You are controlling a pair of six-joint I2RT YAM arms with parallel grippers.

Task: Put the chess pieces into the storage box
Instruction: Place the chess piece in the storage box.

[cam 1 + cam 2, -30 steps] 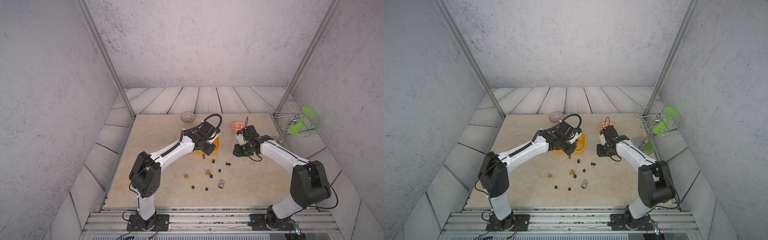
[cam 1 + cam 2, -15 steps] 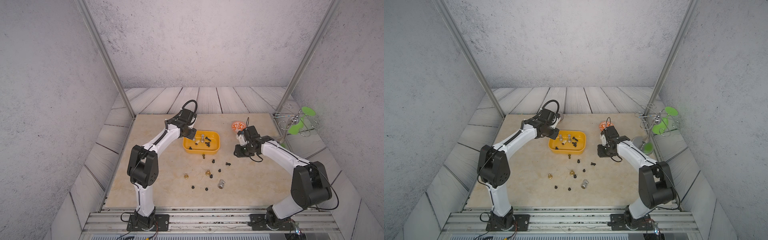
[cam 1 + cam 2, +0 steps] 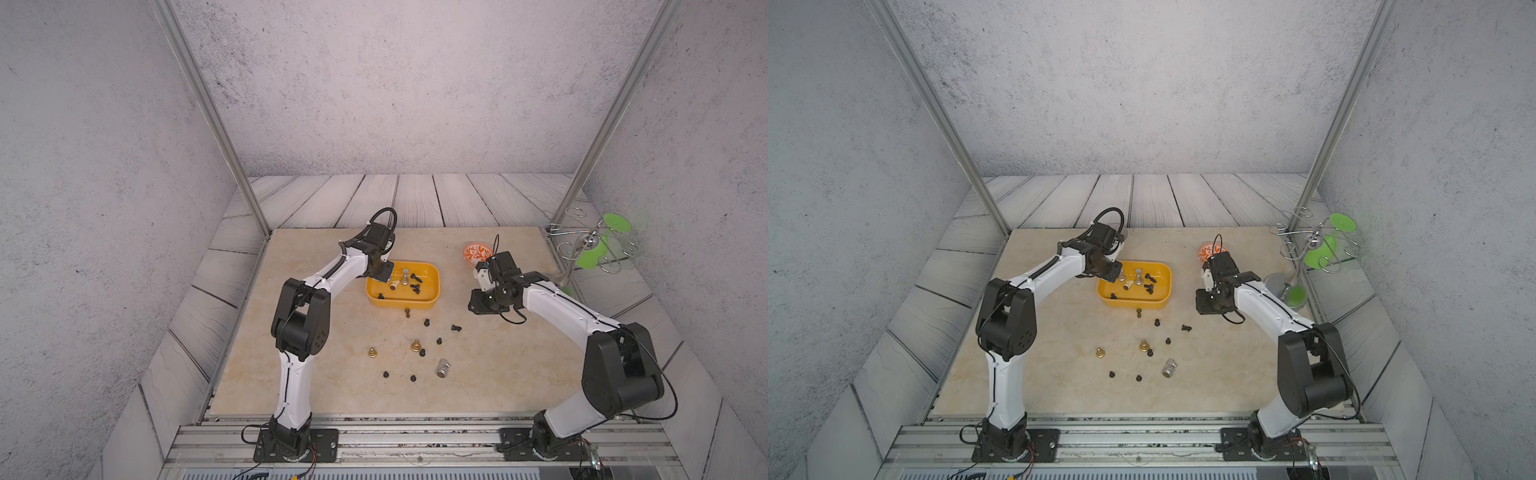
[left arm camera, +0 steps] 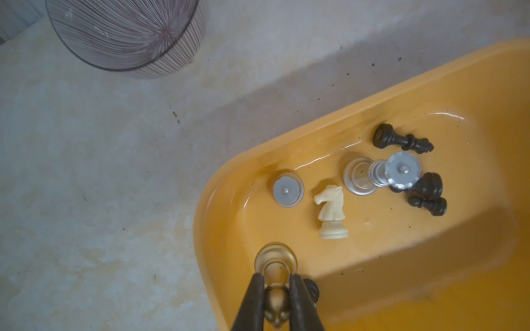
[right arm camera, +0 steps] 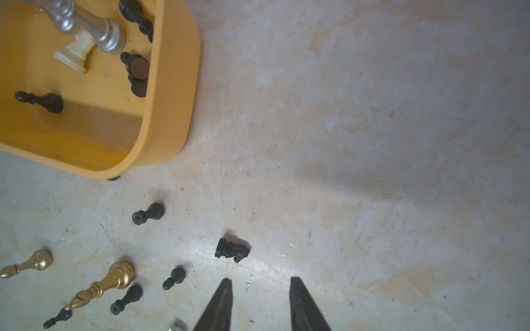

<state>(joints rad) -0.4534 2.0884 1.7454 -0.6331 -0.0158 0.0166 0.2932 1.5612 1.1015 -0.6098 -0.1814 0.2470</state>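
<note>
The left fingers [image 4: 252,303] are clamped on the neck of a gold piece [image 4: 276,259], its round base pointing away from the wrist camera. The piece hangs just inside a rounded corner of the box [image 4: 218,200]; whether its base touches the box floor I cannot tell. In both top views this is the box's far corner, on the left arm's side.

Already in the box are a cream knight [image 4: 331,212] lying on its side, a short silver piece [image 4: 288,190], a tall silver piece [image 4: 381,173] and several black pieces [image 4: 401,140], most of them lying down.

The right fingers [image 5: 220,306] stand apart with nothing between them. They hover over the table [image 5: 372,143], and a black knight [image 5: 232,250] lies just ahead of their tips.

In front of the box, loose on the table, are two gold ones [image 3: 415,345], a toppled silver one [image 3: 443,368] and scattered black pawns [image 3: 427,322]. One small piece [image 3: 407,312] sits just beside the box's near wall.

A patterned bowl [image 3: 477,252] sits behind the right wrist, and a ribbed bowl [image 4: 126,34] stands near the box corner, apart from it.
</note>
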